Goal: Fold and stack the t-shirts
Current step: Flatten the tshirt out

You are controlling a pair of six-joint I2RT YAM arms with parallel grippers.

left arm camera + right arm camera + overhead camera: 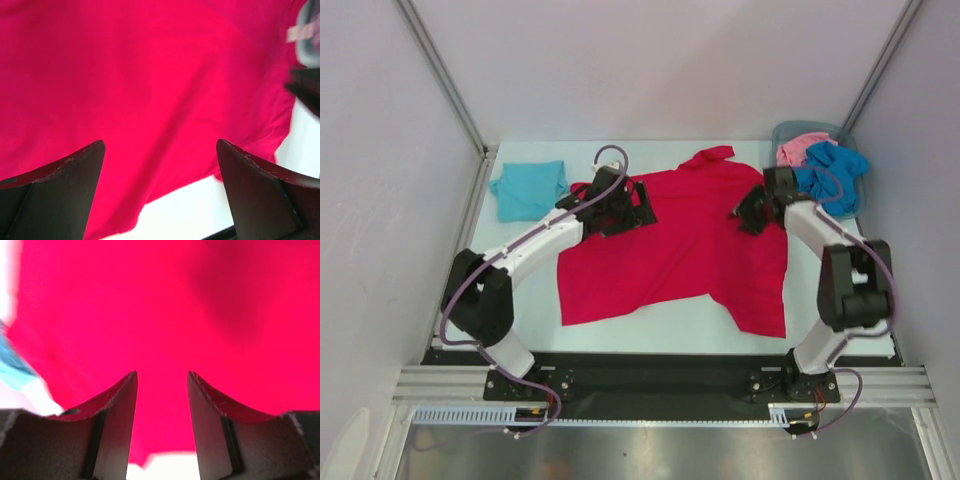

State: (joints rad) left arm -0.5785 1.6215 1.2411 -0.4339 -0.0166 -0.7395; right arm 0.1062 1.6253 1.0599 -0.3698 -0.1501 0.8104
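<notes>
Red cloth fills the middle of the table (650,325): the red t-shirt (670,250) is spread open and mostly flat. One sleeve points to the far side, and a longer flap lies toward the near right corner. A teal t-shirt (530,188) is laid in a rough square at the far left, just beside the red one. At the far right, a pink t-shirt (800,148) and a blue t-shirt (835,170) are bunched inside the grey bin (788,130).

The left gripper (645,208) is held over the far left part of the red t-shirt. In the left wrist view its jaws are seen spread wide, with only cloth and a strip of table below them and nothing between them (160,145).

The right gripper (742,215) is placed over the right part of the same shirt. Its jaws are parted about halfway (161,375). Red cloth is seen through the gap, and nothing is gripped.
</notes>
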